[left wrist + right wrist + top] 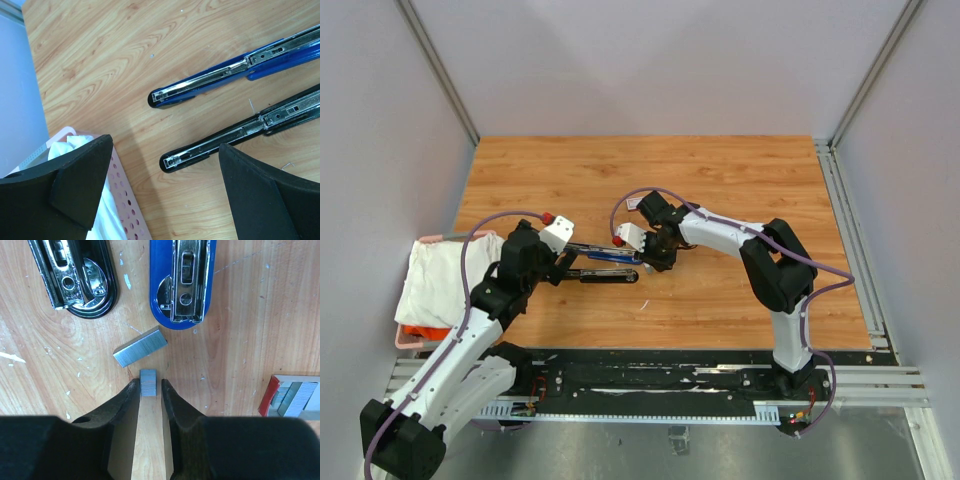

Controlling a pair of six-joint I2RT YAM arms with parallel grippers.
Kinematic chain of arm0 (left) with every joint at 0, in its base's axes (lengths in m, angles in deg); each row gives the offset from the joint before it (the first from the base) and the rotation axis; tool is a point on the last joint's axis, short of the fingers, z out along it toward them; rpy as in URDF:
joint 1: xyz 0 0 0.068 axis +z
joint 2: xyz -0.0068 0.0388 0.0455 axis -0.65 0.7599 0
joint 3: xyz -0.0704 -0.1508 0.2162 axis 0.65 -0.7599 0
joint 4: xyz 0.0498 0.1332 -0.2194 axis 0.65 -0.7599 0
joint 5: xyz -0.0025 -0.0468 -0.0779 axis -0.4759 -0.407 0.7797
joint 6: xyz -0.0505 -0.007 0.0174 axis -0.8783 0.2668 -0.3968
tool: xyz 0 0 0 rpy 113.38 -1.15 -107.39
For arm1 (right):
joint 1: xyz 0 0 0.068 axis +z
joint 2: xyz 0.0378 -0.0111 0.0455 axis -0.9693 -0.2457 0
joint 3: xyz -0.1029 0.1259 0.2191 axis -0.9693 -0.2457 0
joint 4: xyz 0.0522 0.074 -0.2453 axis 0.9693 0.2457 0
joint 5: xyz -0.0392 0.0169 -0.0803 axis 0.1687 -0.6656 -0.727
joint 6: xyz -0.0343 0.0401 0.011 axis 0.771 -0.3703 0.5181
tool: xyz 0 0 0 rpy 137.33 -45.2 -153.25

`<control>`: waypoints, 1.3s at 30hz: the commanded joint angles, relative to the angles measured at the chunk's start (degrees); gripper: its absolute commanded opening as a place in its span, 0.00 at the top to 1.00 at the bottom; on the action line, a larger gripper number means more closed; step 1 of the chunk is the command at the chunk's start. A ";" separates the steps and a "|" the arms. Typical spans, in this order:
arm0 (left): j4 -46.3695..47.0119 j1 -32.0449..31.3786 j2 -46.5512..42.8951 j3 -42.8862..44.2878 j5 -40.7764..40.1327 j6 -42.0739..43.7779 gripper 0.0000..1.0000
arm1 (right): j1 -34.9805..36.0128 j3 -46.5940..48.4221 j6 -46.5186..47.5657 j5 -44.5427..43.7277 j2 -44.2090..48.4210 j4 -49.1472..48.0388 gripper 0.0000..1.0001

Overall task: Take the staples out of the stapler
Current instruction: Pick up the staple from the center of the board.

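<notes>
Your right gripper (pixel 149 391) has a little chunk of staples (pixel 148 380) pinched at its tips, near the blue stapler (pixel 182 285). Your left gripper (pixel 164 152) hangs spread wide above the black stapler (pixel 240 132).

Gap at right gripper (pixel 150 385) tips filled by short staple block (pixel 148 383). Just ahead, longer staple bar (pixel 140 346) lies crosswise. Beyond: blue stapler (pixel 182 285) ahead-right, black stapler (pixel 80 280) ahead-left, narrow strip of bare table (pixel 135 300) between. Red-and-white box (pixel 292 397) off right.

Frame edges cut off the black stapler (pixel 75 280), blue stapler (pixel 182 290) and box (pixel 292 397).
</notes>
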 commanded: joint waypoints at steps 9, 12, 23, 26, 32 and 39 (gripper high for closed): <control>1.98 0.42 -0.29 -0.46 -0.33 0.20 0.02 | 0.62 0.22 0.03 -0.52 0.73 0.42 0.80; 2.00 0.47 -0.26 -0.52 -0.42 0.29 0.02 | 0.66 0.35 0.07 -0.48 0.74 0.43 0.80; 2.09 0.43 -0.28 -0.54 -0.50 0.29 0.02 | 0.55 0.96 0.25 -1.97 4.22 0.40 0.80; 2.04 0.43 -0.31 -0.54 -0.42 0.29 0.02 | 0.08 1.28 0.63 -2.40 4.99 0.43 0.81; 2.12 0.43 -0.19 -0.63 -0.26 0.38 0.02 | -2.29 3.02 1.96 -3.26 5.66 0.61 0.80; 2.14 0.44 -0.27 -0.57 -0.49 0.38 0.02 | -6.05 9.01 4.95 -4.81 3.16 2.85 0.80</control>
